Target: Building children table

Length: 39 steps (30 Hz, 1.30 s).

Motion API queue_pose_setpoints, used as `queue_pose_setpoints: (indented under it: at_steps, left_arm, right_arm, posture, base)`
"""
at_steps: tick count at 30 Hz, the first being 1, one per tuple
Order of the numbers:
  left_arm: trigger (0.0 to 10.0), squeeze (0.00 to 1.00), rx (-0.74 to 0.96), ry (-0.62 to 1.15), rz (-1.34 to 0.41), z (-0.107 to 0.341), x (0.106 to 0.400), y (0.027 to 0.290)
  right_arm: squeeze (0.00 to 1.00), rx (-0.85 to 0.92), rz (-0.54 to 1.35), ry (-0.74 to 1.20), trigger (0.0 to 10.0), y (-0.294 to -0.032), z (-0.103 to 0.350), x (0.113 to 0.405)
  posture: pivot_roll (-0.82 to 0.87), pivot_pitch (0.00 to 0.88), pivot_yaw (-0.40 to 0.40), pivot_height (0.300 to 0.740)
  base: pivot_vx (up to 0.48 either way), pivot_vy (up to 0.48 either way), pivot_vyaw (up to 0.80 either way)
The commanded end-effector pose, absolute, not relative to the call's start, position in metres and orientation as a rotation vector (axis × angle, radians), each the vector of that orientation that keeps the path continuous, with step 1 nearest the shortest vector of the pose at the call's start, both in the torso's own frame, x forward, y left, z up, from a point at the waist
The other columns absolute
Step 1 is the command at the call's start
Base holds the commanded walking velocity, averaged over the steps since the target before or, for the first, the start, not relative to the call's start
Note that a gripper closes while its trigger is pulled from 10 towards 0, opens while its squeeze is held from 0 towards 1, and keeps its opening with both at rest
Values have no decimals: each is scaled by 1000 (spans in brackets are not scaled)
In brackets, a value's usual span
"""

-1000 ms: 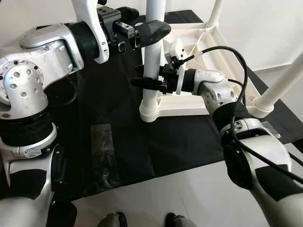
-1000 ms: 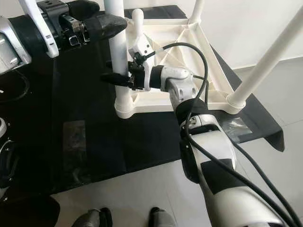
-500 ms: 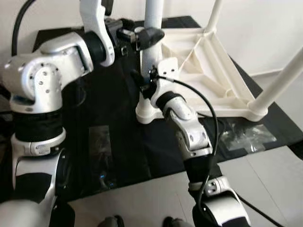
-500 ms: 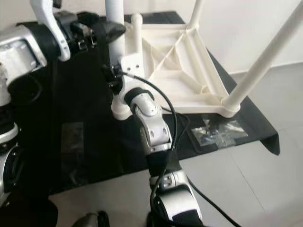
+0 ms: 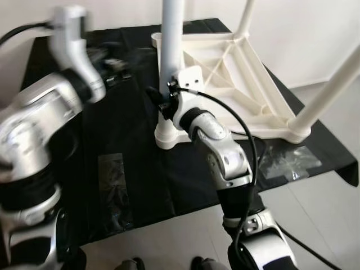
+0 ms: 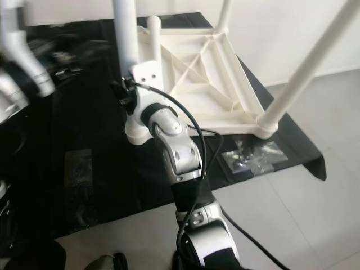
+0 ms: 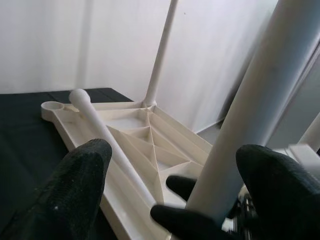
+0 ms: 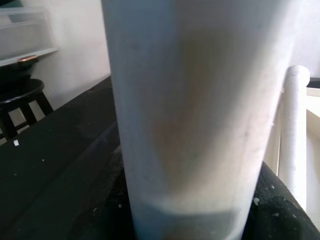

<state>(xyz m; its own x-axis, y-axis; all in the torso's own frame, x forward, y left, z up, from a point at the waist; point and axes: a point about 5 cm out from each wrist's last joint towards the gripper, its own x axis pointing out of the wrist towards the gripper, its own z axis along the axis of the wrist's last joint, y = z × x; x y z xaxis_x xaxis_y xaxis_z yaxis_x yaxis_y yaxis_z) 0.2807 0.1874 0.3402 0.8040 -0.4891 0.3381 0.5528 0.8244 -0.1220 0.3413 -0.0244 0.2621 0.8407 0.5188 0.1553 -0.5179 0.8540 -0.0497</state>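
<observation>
Right gripper (image 5: 163, 100) is clamped on upright table leg (image 5: 170, 34), centre frame, forearm extended forward. Left gripper (image 7: 170, 200) is drawing back open from the leg, upper left.

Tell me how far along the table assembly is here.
Done: far leg and near-right leg stand socketed in the upturned tabletop. In hand: right gripper clamps near-left leg at base, left gripper open and clear of it. Left: loose leg lies on the tabletop; far-left socket empty.
</observation>
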Motion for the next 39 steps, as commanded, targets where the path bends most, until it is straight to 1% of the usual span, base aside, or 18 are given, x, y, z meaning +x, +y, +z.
queue_pose_setpoints:
  at_steps: [1, 2, 3, 4, 7, 10, 13, 14, 15, 16, 21, 24, 29, 31, 34, 35, 36, 39]
  left_arm:
    - [10000, 0, -190, -286, -521, 332, 274, 196]
    - [10000, 0, -174, -266, -484, 324, 273, 200]
    - [10000, 0, -159, -227, -426, 308, 271, 207]
    - [10000, 0, -159, -227, -426, 308, 271, 207]
    - [10000, 0, -130, -149, -271, 275, 263, 221]
    - [10000, 0, -84, -108, -204, 260, 261, 226]
    - [10000, 0, 81, 32, 3, 204, 240, 224]
    - [10000, 0, 81, 32, 3, 204, 240, 224]
    - [10000, 0, 126, 54, 26, 192, 231, 218]
    - [10000, 0, 175, 72, 19, 184, 222, 209]
    - [10000, 0, 186, 98, 18, 174, 209, 198]
    - [10000, 0, 156, 89, 89, 171, 196, 200]
    - [10000, 0, 181, 30, 104, 175, 187, 196]
    - [10000, 0, 192, -33, 16, 181, 184, 180]
    - [10000, 0, 153, -68, -52, 184, 183, 171]
    - [10000, 0, 104, -109, -103, 188, 180, 163]
    - [10000, 0, 51, -132, -118, 190, 179, 159]
    - [10000, 0, 19, -143, -119, 191, 178, 158]
  right_arm:
    - [125, 66, 533, -42, 10000, -20, 231, 337]
    - [125, 68, 535, -43, 10000, -20, 232, 337]
    - [1000, 81, 543, -48, 10000, -22, 233, 338]
    - [1000, 81, 543, -48, 10000, -22, 233, 338]
    - [1000, 105, 578, -71, 10000, -24, 240, 338]
    - [1000, 120, 616, -95, 10000, -24, 245, 338]
    - [1000, 71, 1003, -208, 10000, -24, 274, 332]
    - [1000, 71, 1003, -208, 10000, -24, 274, 332]
    - [788, 21, 1094, -237, 10000, -28, 282, 333]
    - [0, -48, 1185, -256, 10000, -35, 287, 334]
    - [0, -152, 1289, -250, 10000, -44, 291, 341]
    - [0, -239, 1328, -243, 10000, -51, 302, 361]
    - [0, -227, 1389, -244, 10000, -52, 313, 369]
    - [0, -217, 1460, -209, 10000, -55, 312, 372]
    - [0, -224, 1472, -189, 10000, -57, 309, 374]
    - [0, -207, 1482, -167, 8549, -58, 307, 376]
    - [0, -192, 1483, -151, 0, -59, 304, 377]
    - [0, -181, 1484, -143, 0, -60, 303, 378]
  posture:
    - [-88, 190, -64, 740]
    - [-88, 190, -65, 740]
    - [-87, 191, -64, 740]
    - [-87, 191, -64, 740]
    - [-82, 194, -66, 740]
    - [-80, 198, -65, 740]
    - [-77, 207, -69, 740]
    - [-77, 207, -69, 740]
    - [-77, 215, -70, 740]
    - [-70, 223, -79, 740]
    - [-60, 233, -82, 740]
    - [-33, 250, -86, 740]
    - [-13, 259, -90, 740]
    - [25, 280, -104, 740]
    - [35, 286, -109, 740]
    - [41, 291, -112, 740]
    - [46, 293, -115, 740]
    - [49, 293, -115, 740]
  base:
    - [0, 0, 0]
    - [0, 0, 0]
    - [0, 0, 0]
    - [0, 0, 0]
    - [0, 0, 0]
    - [0, 0, 0]
    - [0, 0, 0]
    - [0, 0, 0]
    - [0, 0, 0]
    - [0, 0, 0]
    - [0, 0, 0]
    - [0, 0, 0]
    - [0, 0, 0]
    - [0, 0, 0]
    - [0, 0, 0]
    - [0, 0, 0]
    - [0, 0, 0]
    - [0, 0, 0]
